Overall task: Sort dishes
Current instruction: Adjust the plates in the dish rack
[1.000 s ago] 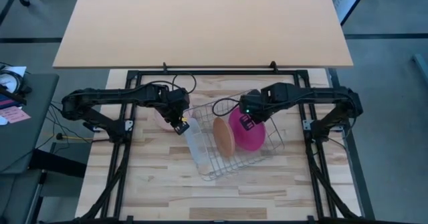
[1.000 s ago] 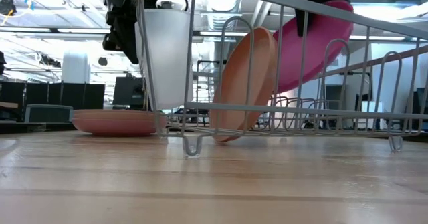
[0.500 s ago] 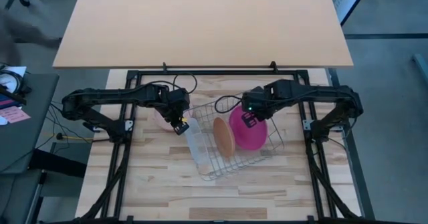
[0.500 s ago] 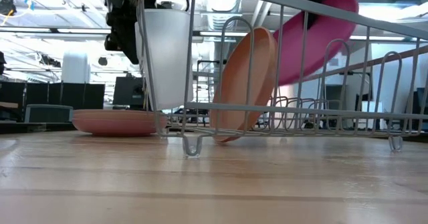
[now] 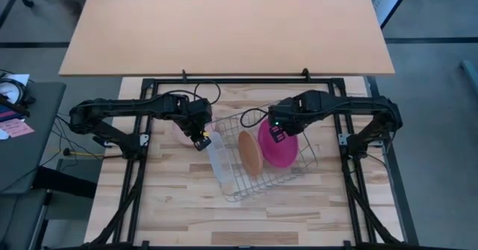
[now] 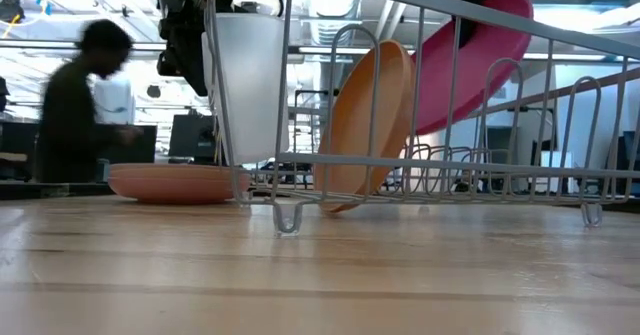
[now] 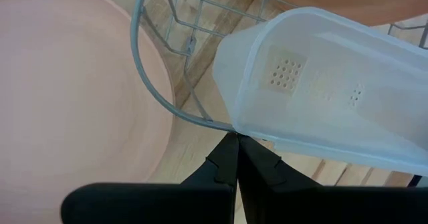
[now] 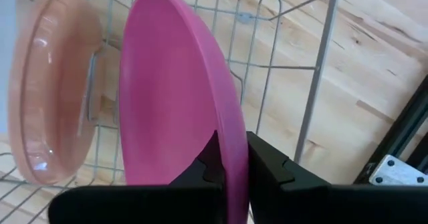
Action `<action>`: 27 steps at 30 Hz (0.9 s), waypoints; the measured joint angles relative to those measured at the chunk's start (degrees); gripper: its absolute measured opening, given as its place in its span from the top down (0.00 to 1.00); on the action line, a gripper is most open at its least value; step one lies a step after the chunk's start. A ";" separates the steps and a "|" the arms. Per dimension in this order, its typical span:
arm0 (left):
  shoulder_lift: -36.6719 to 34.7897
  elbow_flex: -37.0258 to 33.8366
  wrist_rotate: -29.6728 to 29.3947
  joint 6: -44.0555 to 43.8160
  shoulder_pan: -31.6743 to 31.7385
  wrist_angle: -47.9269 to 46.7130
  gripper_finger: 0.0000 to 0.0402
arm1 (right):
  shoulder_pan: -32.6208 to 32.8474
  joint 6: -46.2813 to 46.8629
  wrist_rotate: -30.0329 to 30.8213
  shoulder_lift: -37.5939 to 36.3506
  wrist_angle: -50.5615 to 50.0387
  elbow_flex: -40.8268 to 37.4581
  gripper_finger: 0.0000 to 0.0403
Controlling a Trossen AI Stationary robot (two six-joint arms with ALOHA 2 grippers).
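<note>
Racking step: right gripper (image 8: pixel 231 167) pinches the magenta plate (image 8: pixel 177 97) by its rim, tilted over the rack's (image 5: pixel 246 184) right side beside the orange plate (image 5: pixel 249 152) (left gripper (image 7: pixel 237 164) clenched, at the rack's left edge); next, lower it into a slot.

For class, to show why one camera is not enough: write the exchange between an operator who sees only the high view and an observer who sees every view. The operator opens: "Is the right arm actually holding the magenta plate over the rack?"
Observer: Yes. In the right wrist view the right gripper is shut on the magenta plate, one of its fingers on each side of the rim.
Operator: Is the plate seated in the wire rack?
Observer: Not visibly. In the low view it hangs tilted, high above the rack's floor.
Operator: And the left gripper?
Observer: Shut, empty, at the white tray's edge.
</note>
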 joint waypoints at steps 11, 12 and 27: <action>0.00 0.00 0.16 3.61 0.00 -0.19 1.00 | 1.80 0.84 0.46 4.21 -0.07 0.22 0.91; 0.00 0.00 0.16 3.66 0.00 -0.20 1.00 | 1.79 0.97 0.44 4.21 0.04 0.20 0.91; 0.00 0.00 -0.04 4.93 -0.01 -0.19 1.00 | 1.81 2.76 2.36 5.61 -2.06 2.91 0.91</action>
